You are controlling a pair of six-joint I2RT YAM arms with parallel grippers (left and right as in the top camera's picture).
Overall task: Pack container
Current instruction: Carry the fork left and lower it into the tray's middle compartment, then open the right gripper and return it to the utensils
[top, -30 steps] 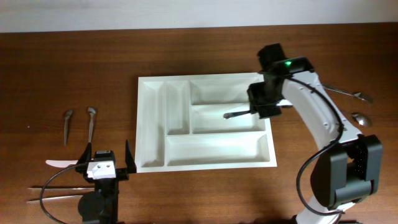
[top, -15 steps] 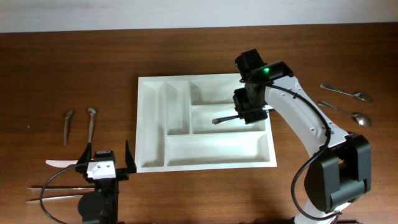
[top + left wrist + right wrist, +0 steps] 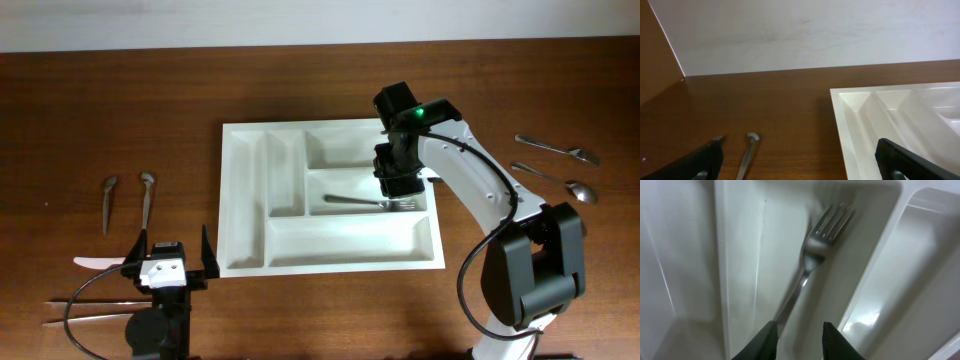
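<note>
At the far left of the bench (image 3: 60, 120) lie two spoons side by side, one (image 3: 108, 198) just left of the other (image 3: 147, 193), with a flat white utensil (image 3: 95, 263) nearer the front edge. The left gripper (image 3: 174, 245) hovers just beside them, off the container's front left corner, its fingers (image 3: 910, 159) spread wide and holding nothing.

The container (image 3: 226, 200), a white tray, sits flat in the middle of the bench. A fork (image 3: 360, 202) lies crosswise in its middle wide compartment, tines to the right against the end wall.

The right gripper (image 3: 400, 188) hangs over the tine end of the fork. Its fingers (image 3: 760, 342) stand a little apart, wider than the handle, so the fork lies loose in the tray.

Further right, well apart from the container, a fork and a spoon rest on the bench, one (image 3: 578, 154) behind the other (image 3: 580, 190).
</note>
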